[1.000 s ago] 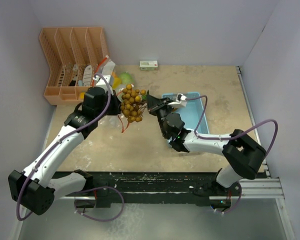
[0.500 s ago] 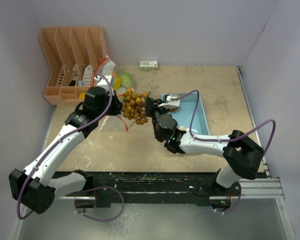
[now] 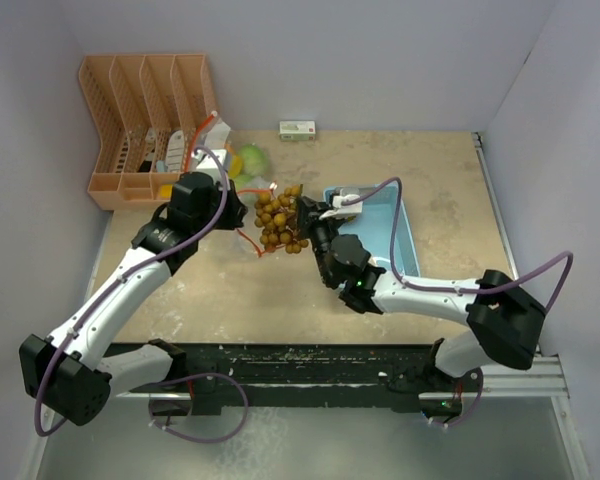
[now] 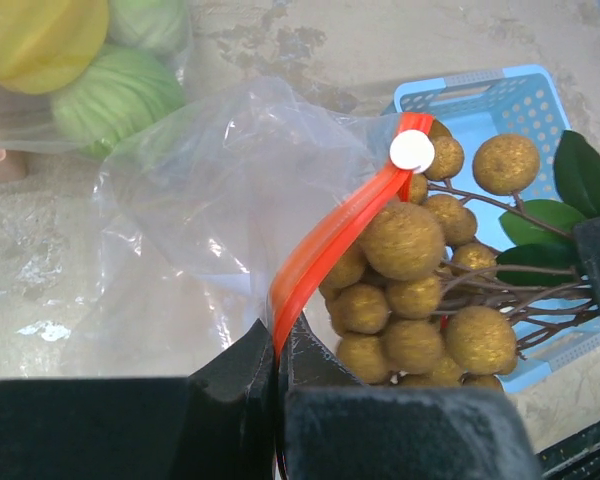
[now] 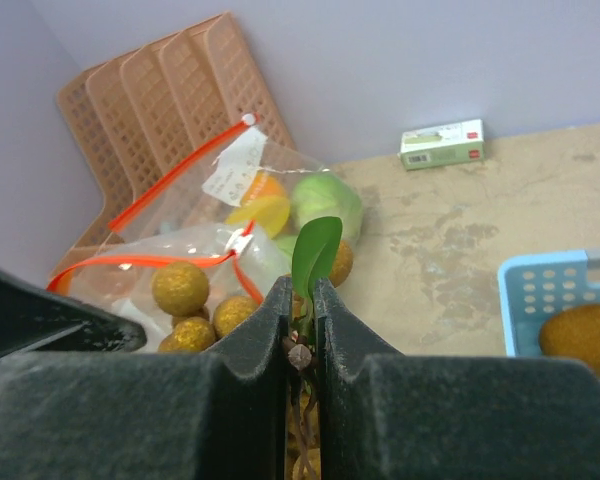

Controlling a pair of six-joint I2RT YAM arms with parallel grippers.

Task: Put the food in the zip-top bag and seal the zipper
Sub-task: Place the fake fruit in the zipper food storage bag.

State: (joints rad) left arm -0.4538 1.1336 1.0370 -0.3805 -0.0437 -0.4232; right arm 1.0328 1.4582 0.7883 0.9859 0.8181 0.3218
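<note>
My left gripper (image 3: pixel 242 210) is shut on the orange zipper edge (image 4: pixel 340 235) of the clear zip-top bag (image 4: pixel 210 190) and holds it up; the pinch shows in the left wrist view (image 4: pixel 278 350). The white slider (image 4: pixel 412 151) sits at the strip's far end. My right gripper (image 3: pixel 305 215) is shut on the stem of the bunch of small brown balls (image 3: pixel 280 218), with a green leaf (image 5: pixel 315 250) sticking up between its fingers (image 5: pixel 300 300). The bunch (image 4: pixel 405 240) hangs against the zipper at the bag's mouth. I cannot tell how much of it is inside.
The light blue tray (image 3: pixel 405 235) lies right of the bunch, with one brown ball (image 5: pixel 580 332) in it. A second clear bag with yellow and green foods (image 3: pixel 245 160) lies behind, by the orange rack (image 3: pixel 145 120). A small box (image 3: pixel 297 130) stands by the back wall.
My right gripper and the bunch have shifted slightly right and toward me. My left gripper has stayed in place with the zipper edge still in it.
</note>
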